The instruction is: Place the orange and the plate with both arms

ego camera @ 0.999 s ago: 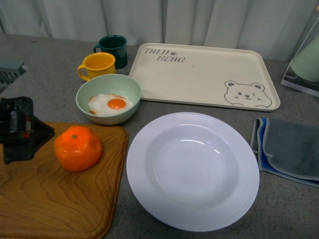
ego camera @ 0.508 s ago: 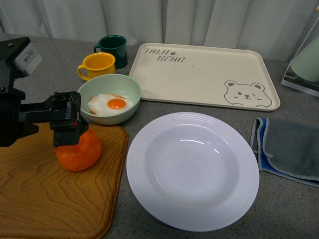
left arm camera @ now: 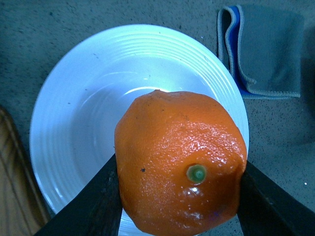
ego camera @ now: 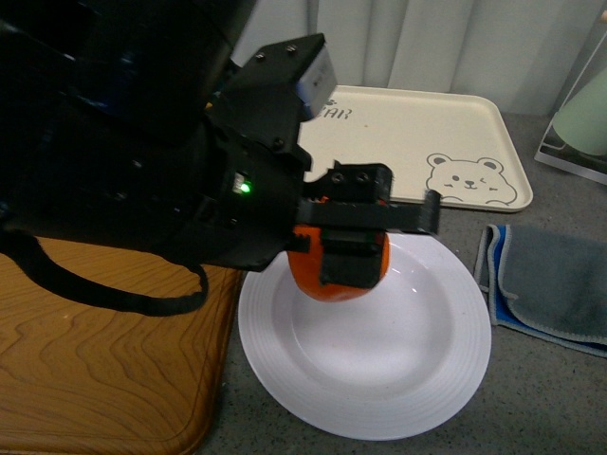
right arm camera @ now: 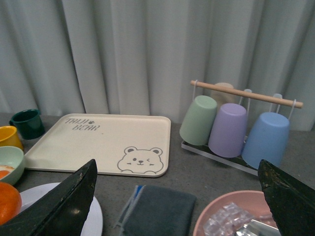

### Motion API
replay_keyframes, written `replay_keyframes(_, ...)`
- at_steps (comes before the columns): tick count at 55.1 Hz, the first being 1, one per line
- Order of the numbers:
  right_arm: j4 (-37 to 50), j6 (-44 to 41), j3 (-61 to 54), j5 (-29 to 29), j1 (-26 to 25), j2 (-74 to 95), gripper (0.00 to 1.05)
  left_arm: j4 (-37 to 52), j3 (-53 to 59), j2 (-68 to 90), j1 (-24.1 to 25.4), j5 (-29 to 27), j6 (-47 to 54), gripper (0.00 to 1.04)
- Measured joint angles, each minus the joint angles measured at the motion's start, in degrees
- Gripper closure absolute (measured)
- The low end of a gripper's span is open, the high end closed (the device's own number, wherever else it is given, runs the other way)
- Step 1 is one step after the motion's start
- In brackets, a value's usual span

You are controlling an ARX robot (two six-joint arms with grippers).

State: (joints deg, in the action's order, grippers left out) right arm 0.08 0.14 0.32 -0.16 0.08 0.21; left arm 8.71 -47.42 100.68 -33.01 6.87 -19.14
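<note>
Orange [ego camera: 340, 270] being pinched on both sides by left gripper [left arm camera: 179, 206], just right of wooden board [ego camera: 95, 360], over white plate [ego camera: 379, 398]; contact with plate unclear. Grey cloth [ego camera: 555, 284] lying right of plate. Right gripper [right arm camera: 177, 167] gaping wide, holding nothing.

Finishes as I log them from the feed.
- Orange [left arm camera: 179, 164]: glossy, dimpled skin.
- Plate [ego camera: 417, 379]: white, glazed, shiny, with a ridged rim.
- Board [ego camera: 95, 360], at the plate's 9 o'clock: wood, clear grain, soft sheen.
- Tray [ego camera: 417, 123], at 12 o'clock: cream, smooth, matt.
- Cloth [ego camera: 555, 280], at 3 o'clock: grey fabric with blue edging.
- Table [ego camera: 541, 408]: grey, speckled, matt.
- Left gripper [left arm camera: 181, 196]: fingers [left arm camera: 98, 204] matt black.
- Curtain [right arm camera: 123, 49]: pale cloth.
- Cups [right arm camera: 229, 130]: smooth, dull pastel.
- Rod [right arm camera: 246, 93]: wood.
</note>
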Motion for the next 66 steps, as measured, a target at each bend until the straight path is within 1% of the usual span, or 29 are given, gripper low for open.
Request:
replay_keyframes(7,0.0,0.0,0.0,0.3,0.0,0.0,0.09,0.0,-2.1,4.4,-2.7,-1.0,-1.0,0.52)
replay_keyframes(13,0.0,0.0,0.0,0.2,0.0,0.0,0.09,0.7,-3.1,6.8,-3.7,-1.4,-1.3,0.52)
replay_keyframes(26,0.0,0.0,0.0,0.0,0.0,0.0,0.09,1.0,-4.5,11.6,-3.4,-3.3,-1.7,0.52)
replay_keyframes(36,0.0,0.0,0.0,0.1,0.0,0.0,0.09,1.1,-6.0,14.0,-3.4,-3.3,-1.7,0.52)
replay_keyframes(44,0.0,0.0,0.0,0.1,0.0,0.0,0.09,1.1,-6.3,15.0,-2.3,-3.3,-1.8,0.52)
replay_keyframes(47,0.0,0.0,0.0,0.1,0.0,0.0,0.09,1.1,-6.3,15.3,-1.9,-3.2,-1.9,0.42)
replay_keyframes(50,0.0,0.0,0.0,0.1,0.0,0.0,0.09,1.1,-6.3,15.3,-1.7,-3.1,-1.9,0.35)
replay_keyframes(52,0.0,0.0,0.0,0.1,0.0,0.0,0.09,1.1,-6.3,15.4,-1.7,-2.9,-1.9,0.28)
replay_keyframes(61,0.0,0.0,0.0,0.1,0.0,0.0,0.09,1.1,-6.3,15.3,-1.5,-2.0,-2.0,0.05)
replay_keyframes(66,0.0,0.0,0.0,0.1,0.0,0.0,0.09,1.1,-6.3,15.0,-1.4,-1.1,-2.5,0.07)
